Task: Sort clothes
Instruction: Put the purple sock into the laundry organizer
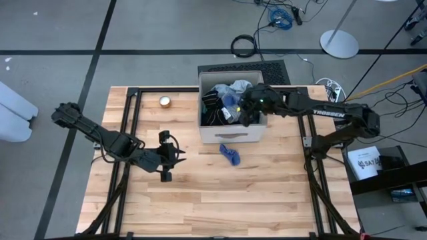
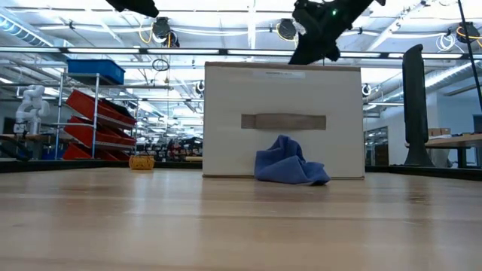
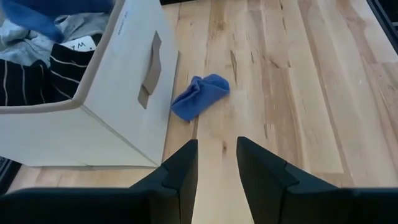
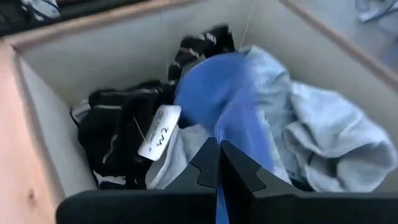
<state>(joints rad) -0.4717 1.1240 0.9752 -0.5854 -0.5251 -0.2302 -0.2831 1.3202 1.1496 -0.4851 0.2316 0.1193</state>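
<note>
Right at the lens of my right wrist camera, the right gripper (image 4: 219, 163) has its fingers pressed together on a fold of the blue garment (image 4: 227, 106), which rises in a peak from the pile inside the beige box (image 1: 232, 134). From above I see that arm reaching over the box's rim, the gripper (image 1: 248, 105) above the heap of grey, black-striped and blue clothes. My worry is the pinch: it looks like only a thin fold, so the fabric could slip free as I lift, or the garment could drag the tagged black-and-white piece (image 4: 118, 134) tangled beside it up and over the wall. A snag on the rim might tip or shift the light box. One small blue cloth (image 1: 231, 154) already lies on the table (image 1: 200, 200) just in front of the box, touching or nearly touching its front wall in the low view (image 2: 290, 162). My left gripper (image 1: 167, 159) hovers over bare wood well to the left of that cloth, fingers (image 3: 183, 168) parted narrowly and holding nothing; if I swing my right arm that way carelessly, the two arms could crowd each other.
</note>
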